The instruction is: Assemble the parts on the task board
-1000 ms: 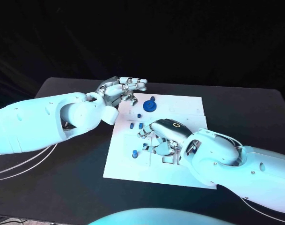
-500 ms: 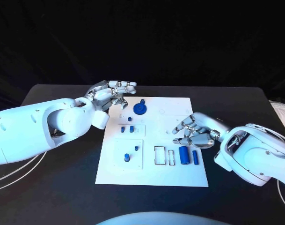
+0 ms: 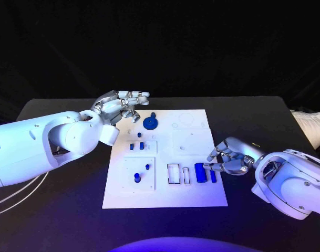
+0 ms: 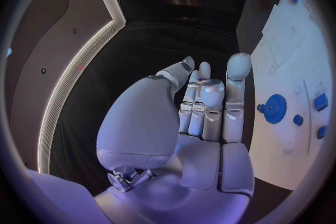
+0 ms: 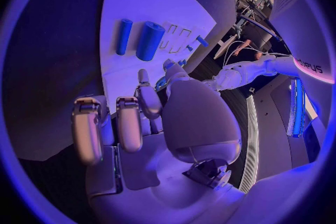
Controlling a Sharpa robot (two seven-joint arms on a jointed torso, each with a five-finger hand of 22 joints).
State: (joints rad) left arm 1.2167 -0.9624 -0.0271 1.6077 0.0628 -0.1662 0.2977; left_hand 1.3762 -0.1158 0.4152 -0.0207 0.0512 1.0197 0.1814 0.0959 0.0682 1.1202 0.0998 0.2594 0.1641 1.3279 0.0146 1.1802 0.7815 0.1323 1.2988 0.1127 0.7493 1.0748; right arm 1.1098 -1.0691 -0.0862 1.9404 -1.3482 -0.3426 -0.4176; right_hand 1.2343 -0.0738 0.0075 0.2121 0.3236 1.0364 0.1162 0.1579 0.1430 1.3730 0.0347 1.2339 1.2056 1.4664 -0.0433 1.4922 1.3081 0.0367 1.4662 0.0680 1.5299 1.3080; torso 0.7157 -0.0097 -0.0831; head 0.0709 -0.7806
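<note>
Parts [image 3: 200, 172] lie on the white task board [image 3: 194, 195] in the middle of the table [image 3: 273, 115]. Left hand [image 3: 122, 105] floats by the board's far corner, fingers apart, holding nothing. Right hand [image 3: 230, 156] sits by the board's edge, fingers curled and probably holding nothing.

A blue-violet light washes the whole scene, strongest toward the lower part of the head view. The room behind the black table [image 3: 69, 173] is nearly unlit, so the upper half of that frame is plain dark. The task board [image 3: 166, 157] is the brightest surface and stays crisp, its parts casting only faint, short shadows. The white arms catch soft highlights without harsh glare. Both wrist views bend straight edges hard near the circle's rim, and the left hand [image 4: 203, 106] and right hand [image 5: 133, 123] look slightly soft, perhaps too near to focus.
</note>
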